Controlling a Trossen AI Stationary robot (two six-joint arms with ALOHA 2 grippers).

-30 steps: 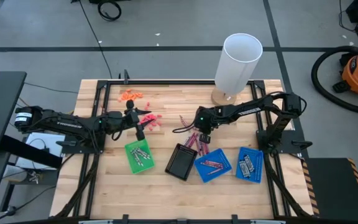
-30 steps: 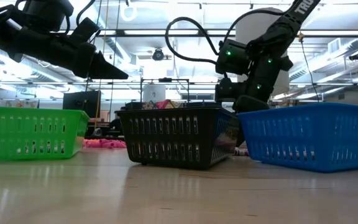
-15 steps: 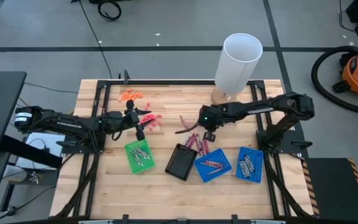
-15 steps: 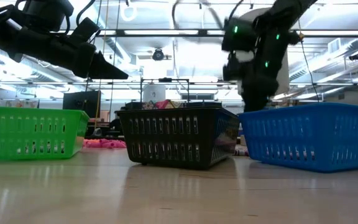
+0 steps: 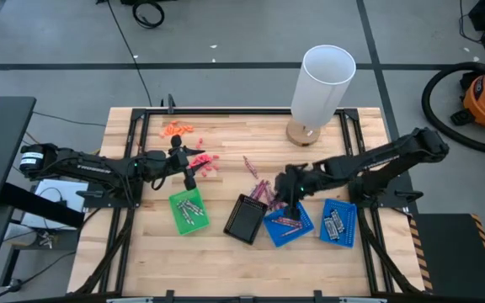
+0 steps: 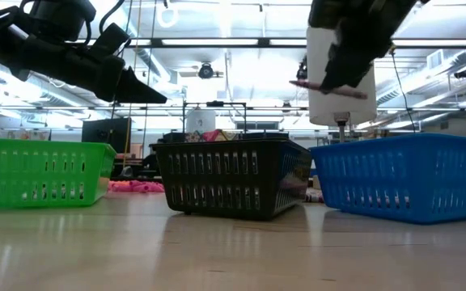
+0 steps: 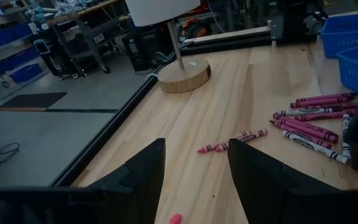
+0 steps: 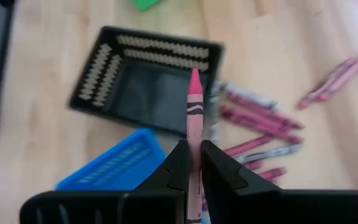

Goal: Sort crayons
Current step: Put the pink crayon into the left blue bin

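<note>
My right gripper point(image 5: 291, 194) is shut on a pink crayon point(image 8: 194, 115) and stands above the far edge of the left blue tray point(image 5: 289, 224), which holds pink crayons. In the low view it is high above the trays point(image 6: 348, 56). Loose pink and grey crayons point(image 5: 263, 188) lie flat on the table beyond the black tray point(image 5: 244, 219). My left gripper point(image 5: 190, 174) is open and empty, hovering just beyond the green tray point(image 5: 188, 210), which holds grey crayons. A second blue tray point(image 5: 338, 223) holds grey crayons. My right gripper pinches the pink crayon's lower body point(image 8: 194, 163) between its two fingers. The crayon lies across the fingers, and its pointed end point(image 8: 194, 76) sticks out past the fingertips. It is lifted clear of table and trays and shows nearly level in the low view point(image 6: 330, 87).
A tall white cylinder on a round wooden base point(image 5: 320, 84) stands at the far right. Orange bits point(image 5: 177, 129) and coral-red bits point(image 5: 205, 162) lie at the far left. Two pink crayons point(image 7: 232, 140) lie apart from the pile. The near edge of the table point(image 5: 226, 261) is bare wood.
My right gripper has risen from the loose crayon pile and gone toward the table's near right, to above the left blue tray, carrying the pink crayon lifted clear. My left arm has kept still.
</note>
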